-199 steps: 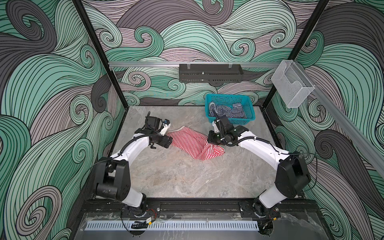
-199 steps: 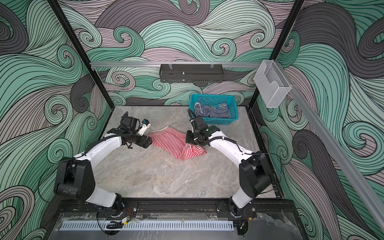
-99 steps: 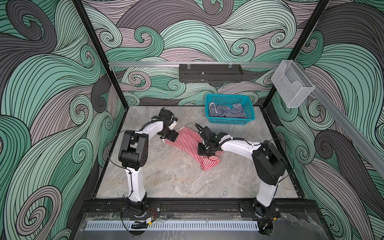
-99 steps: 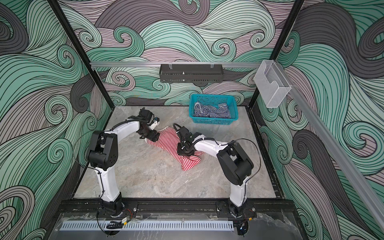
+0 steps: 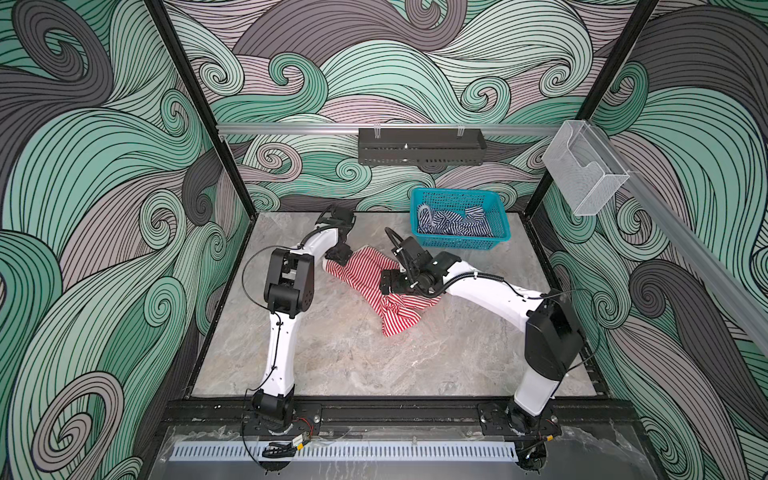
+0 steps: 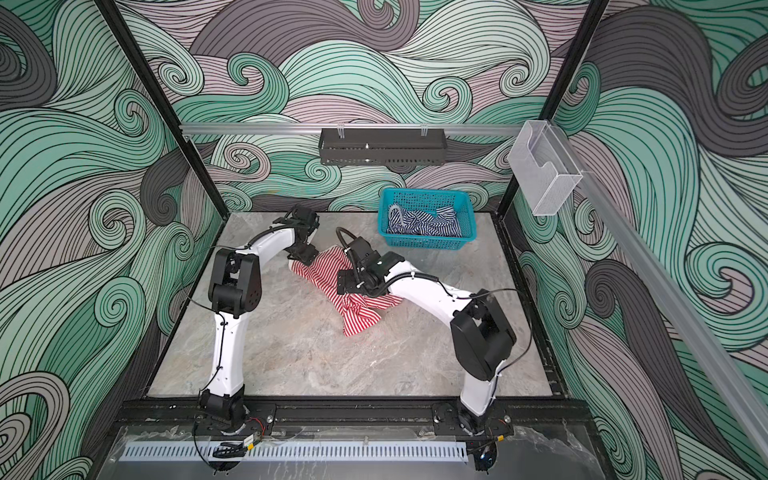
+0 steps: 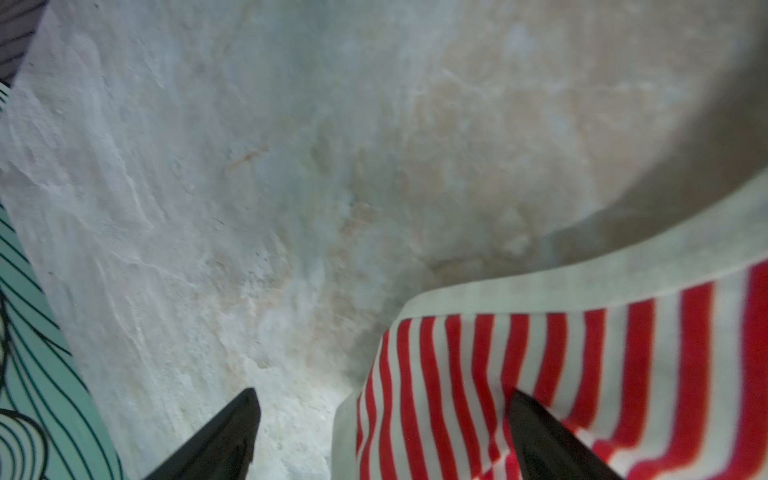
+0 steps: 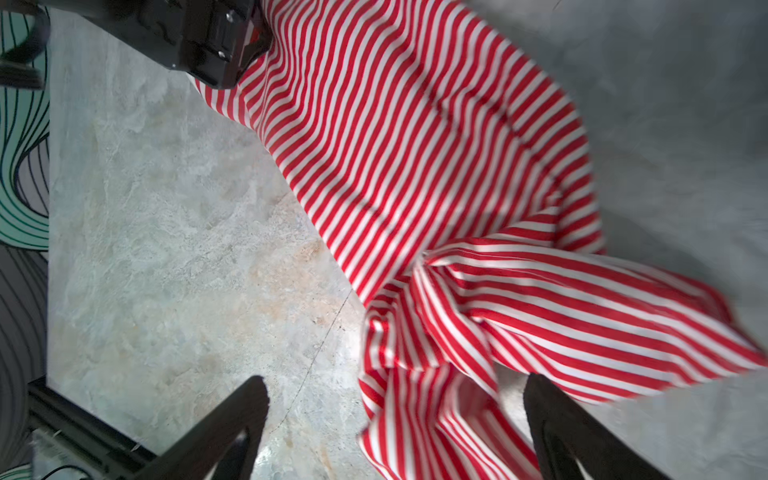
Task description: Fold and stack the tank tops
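Observation:
The red-and-white striped tank top point(image 5: 361, 276) point(image 6: 324, 274) lies crumpled on the marble table, its bunched end toward the front. My left gripper point(image 5: 338, 255) point(image 7: 382, 415) is open at its back left corner, with the pale-trimmed edge point(image 7: 415, 374) lying between the fingers. My right gripper point(image 5: 388, 282) point(image 8: 397, 399) hangs open over the top's right side, and a loose striped fold point(image 8: 436, 395) lies between its fingers. The navy-and-white tank top point(image 5: 453, 224) point(image 6: 424, 224) sits piled in the basket.
The teal mesh basket point(image 5: 461, 243) point(image 6: 424, 244) stands at the back right of the table. A black tray point(image 5: 419, 151) hangs on the back rail. A clear plastic holder point(image 5: 582, 174) is mounted on the right wall. Bare marble point(image 5: 353, 357) spreads toward the front.
My right gripper has opened and let go of the red top, moving left and forward over it. My left gripper has moved back and down onto the top's corner. The top now stretches further forward.

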Robot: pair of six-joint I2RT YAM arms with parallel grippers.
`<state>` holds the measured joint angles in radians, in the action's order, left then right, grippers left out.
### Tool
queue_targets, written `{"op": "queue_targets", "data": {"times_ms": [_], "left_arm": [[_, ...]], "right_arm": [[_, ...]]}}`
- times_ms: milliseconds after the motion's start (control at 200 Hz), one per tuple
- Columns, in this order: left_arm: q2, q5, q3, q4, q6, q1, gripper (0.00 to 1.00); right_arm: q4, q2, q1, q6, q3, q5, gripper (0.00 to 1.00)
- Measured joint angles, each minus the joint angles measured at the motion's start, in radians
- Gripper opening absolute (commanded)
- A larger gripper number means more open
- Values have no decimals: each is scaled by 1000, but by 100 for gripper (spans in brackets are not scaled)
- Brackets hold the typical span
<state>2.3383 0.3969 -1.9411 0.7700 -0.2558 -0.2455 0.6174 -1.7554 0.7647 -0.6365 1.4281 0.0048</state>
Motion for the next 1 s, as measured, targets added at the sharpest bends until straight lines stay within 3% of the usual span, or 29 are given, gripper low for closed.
{"op": "queue_targets", "data": {"times_ms": [90,150,200,280,435,546,606,716,861,1001], "left_arm": [[43,49,-72,0,-6,4,92],[56,63,-110,1,2,14,92],[54,58,-129,4,18,28,91],[15,27,-118,1,36,52,90],[-263,-45,184,-29,35,75,90],[-470,-114,383,-31,27,63,90],[-555,-153,466,-28,22,58,90],[-655,-226,600,-21,4,51,90],[-704,-335,719,-2,-39,43,90],[-683,-384,729,5,-40,16,90]], "right_arm": [[-24,19,-9,24,0,30,79],[-57,-10,-18,38,8,32,65],[-81,-72,-29,50,46,29,53],[-117,-195,-52,60,142,16,43],[-111,-478,-119,80,453,11,45],[-41,-661,-158,104,736,21,56],[17,-758,-180,112,907,32,62],[117,-886,-219,114,1141,49,62],[195,-916,-283,114,1192,60,60],[220,-903,-341,113,1153,79,59]]}}
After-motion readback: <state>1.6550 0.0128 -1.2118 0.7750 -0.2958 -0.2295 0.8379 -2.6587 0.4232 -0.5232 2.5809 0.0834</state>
